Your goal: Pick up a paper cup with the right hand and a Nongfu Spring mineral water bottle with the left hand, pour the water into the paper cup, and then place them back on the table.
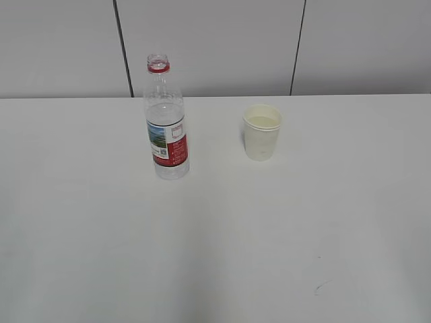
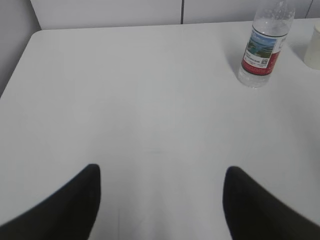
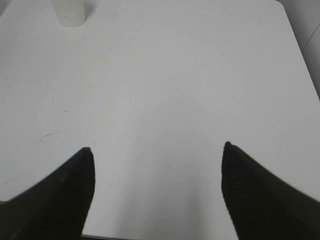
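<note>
Two things stand on the white worktop (image 1: 215,235) in the exterior view: the Nongfu Spring mineral water bottle (image 1: 166,121) on the left, upright, uncapped, with its red neck ring and red-and-white label turned toward the camera, and the paper cup (image 1: 261,132) to its right, upright and well apart from the bottle. The cup's mouth is open and a pale level shows inside it, though I cannot tell for certain whether that is water. Neither of my arms appears in this view. A few faint dark scuff marks (image 1: 322,287) lie on the near right part of the worktop. From my left wrist, my left hand (image 2: 160,192) hangs over bare worktop with its two black fingers (image 2: 65,212) spread wide and nothing between them; the bottle (image 2: 262,47) stands far ahead and to the right, and a sliver of the cup (image 2: 314,47) shows at the right edge beyond it. From my right wrist, my right hand (image 3: 157,175) is likewise released, its fingers (image 3: 260,195) spread apart over empty surface and gripping nothing; the base of the cup (image 3: 70,12) stands at the top left of that view, well away from the fingers, and thin scuff lines (image 3: 52,134) mark the worktop on the left.
</note>
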Controlling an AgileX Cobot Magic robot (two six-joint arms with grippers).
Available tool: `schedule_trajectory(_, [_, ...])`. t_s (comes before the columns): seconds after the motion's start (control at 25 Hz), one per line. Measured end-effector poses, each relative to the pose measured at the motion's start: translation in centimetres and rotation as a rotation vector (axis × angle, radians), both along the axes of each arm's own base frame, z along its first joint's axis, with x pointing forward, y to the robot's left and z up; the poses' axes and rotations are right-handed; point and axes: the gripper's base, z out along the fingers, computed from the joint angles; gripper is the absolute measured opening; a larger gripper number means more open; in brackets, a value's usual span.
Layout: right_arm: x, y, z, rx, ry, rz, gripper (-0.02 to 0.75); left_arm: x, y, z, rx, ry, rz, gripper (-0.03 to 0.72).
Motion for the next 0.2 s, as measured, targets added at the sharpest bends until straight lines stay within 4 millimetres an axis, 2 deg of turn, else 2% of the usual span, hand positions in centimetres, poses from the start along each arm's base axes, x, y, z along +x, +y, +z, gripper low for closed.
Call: schedule_trajectory(0.2, [0.00,0.00,0.00,0.000,0.000,0.000,0.582,0.00,0.00,0.00,0.000,0.000,0.000,0.456])
